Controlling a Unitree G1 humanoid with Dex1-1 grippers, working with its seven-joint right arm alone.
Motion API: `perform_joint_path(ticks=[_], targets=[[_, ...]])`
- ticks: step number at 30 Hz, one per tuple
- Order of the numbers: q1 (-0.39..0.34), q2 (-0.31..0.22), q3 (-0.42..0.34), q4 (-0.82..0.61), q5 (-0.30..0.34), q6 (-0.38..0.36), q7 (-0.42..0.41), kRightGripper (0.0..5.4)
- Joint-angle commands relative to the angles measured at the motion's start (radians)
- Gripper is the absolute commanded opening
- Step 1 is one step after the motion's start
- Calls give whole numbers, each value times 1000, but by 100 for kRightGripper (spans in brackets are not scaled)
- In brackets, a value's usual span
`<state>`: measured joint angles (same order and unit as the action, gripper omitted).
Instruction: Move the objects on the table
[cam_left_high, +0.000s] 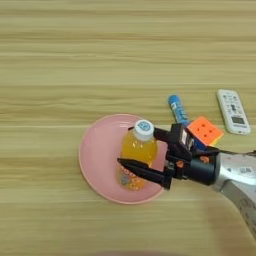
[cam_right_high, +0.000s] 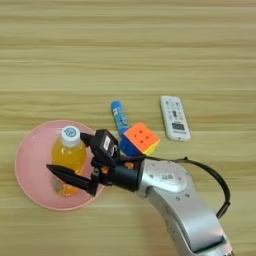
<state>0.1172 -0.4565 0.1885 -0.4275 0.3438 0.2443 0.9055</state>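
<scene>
The plate (cam_left_high: 98, 150) is plain pink. Over it, the bottle (cam_left_high: 137, 156) is orange with a white cap (cam_left_high: 144, 127). Right of the plate, the tube (cam_left_high: 177, 108) is blue and the cube (cam_left_high: 204, 131) shows orange, blue and yellow. The table (cam_left_high: 75, 60) is light wood with horizontal grain stripes.
</scene>
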Motion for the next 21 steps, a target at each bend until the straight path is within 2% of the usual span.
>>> perform_joint_path(ticks=[1,7,16,17,21], targets=[[-4,-3,1,-3,-30,-85,-12,352],[10,4,13,43,-54,-151,-15,352],[14,13,16,72,-63,-195,-14,352],[15,9,20,75,-63,-193,-9,381],[24,4,25,73,-65,-199,-1,422]])
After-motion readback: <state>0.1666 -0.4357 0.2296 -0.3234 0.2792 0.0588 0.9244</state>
